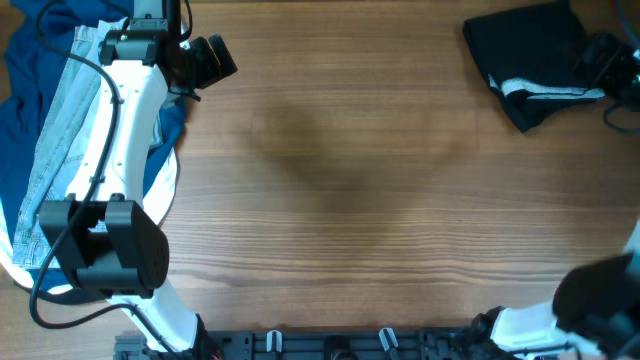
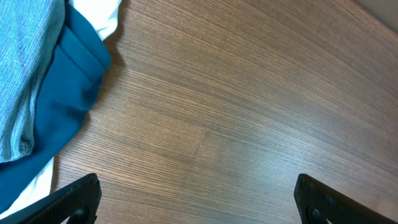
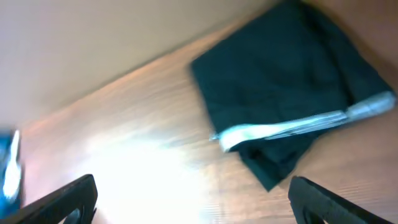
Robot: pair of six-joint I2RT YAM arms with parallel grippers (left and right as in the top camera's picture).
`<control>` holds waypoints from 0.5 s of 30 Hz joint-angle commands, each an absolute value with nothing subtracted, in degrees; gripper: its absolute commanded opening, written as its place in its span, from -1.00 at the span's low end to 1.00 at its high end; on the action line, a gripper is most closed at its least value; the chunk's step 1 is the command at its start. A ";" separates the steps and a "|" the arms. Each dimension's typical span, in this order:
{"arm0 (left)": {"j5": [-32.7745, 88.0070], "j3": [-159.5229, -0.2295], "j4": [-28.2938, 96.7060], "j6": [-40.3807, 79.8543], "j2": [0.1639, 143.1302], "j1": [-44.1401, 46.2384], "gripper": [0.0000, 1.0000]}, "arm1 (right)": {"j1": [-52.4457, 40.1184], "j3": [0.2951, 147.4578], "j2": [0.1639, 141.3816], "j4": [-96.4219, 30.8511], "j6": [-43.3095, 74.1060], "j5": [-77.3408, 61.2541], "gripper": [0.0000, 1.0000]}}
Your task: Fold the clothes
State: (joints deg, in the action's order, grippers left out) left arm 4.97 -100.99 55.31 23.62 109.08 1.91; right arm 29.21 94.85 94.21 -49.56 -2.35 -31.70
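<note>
The left end effector [image 2: 199,208] has its two dark fingers spread wide apart with only bare wood between them. It hangs over the far left of the table beside a heap of clothing. The right end effector [image 3: 196,208] is also spread wide and grips nothing. From overhead it sits at the far right edge, just beside the black shorts. The wooden table [image 1: 350,200] fills most of the overhead view. On its left side, partly under the white left arm, lies the heap: light-blue denim jeans [image 1: 60,130] on top of a dark blue garment [image 1: 25,60], with a white cloth [image 1: 165,185] showing at the heap's edge. In the far right corner lie the black shorts [image 1: 530,60], folded into a compact, roughly square bundle that rests flat on the wood. A pale grey lining strip [image 3: 292,127] runs across the bundle near its lower edge. The right wrist view is blurred, but it shows the shorts ahead of the fingers, not between them.
</note>
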 commanded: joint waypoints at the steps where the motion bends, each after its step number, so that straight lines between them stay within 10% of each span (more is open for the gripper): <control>1: 5.04 -101.25 55.33 23.14 108.88 2.11 1.00 | 26.11 95.13 86.28 -53.69 -20.51 -39.09 0.99; 15: 5.04 -101.25 55.33 23.14 108.88 2.13 1.00 | 18.76 95.13 66.17 -71.16 -23.62 -37.47 0.99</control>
State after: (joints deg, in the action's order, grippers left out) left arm 4.99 -100.99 55.31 23.62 109.08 1.91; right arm 18.94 94.87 67.85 -70.76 -23.66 -37.69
